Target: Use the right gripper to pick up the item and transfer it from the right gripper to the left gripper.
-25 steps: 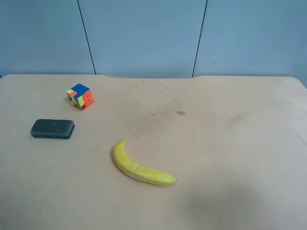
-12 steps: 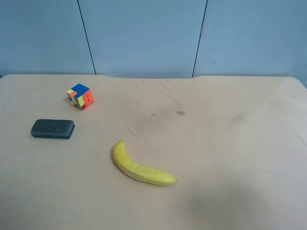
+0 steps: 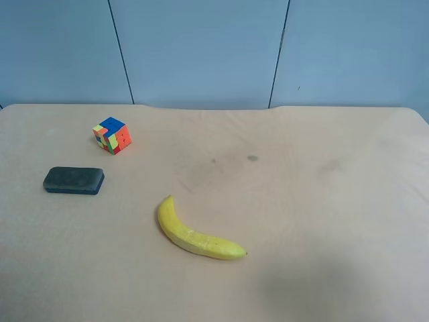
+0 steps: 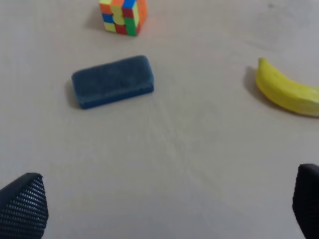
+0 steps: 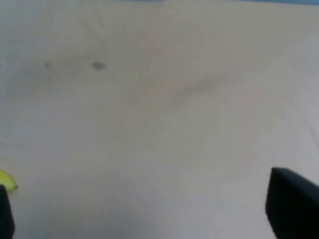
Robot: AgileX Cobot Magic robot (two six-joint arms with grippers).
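Note:
The puzzle cube (image 3: 112, 135) sits on the tan table at the far left of the exterior high view. It also shows in the left wrist view (image 4: 123, 16), beyond the dark block. No arm shows in the exterior high view. My left gripper (image 4: 164, 209) is open and empty, with only its two fingertips (image 4: 22, 206) at the frame's corners, well short of the cube. My right gripper (image 5: 149, 214) is open and empty over bare table, with both fingertips (image 5: 294, 206) in view. The cube is out of the right wrist view.
A dark flat block (image 3: 74, 180) lies in front of the cube, also in the left wrist view (image 4: 112, 81). A yellow banana (image 3: 198, 235) lies near the table's middle; it shows in the left wrist view (image 4: 286, 89), its tip in the right wrist view (image 5: 5, 178). Blue wall panels stand behind the table.

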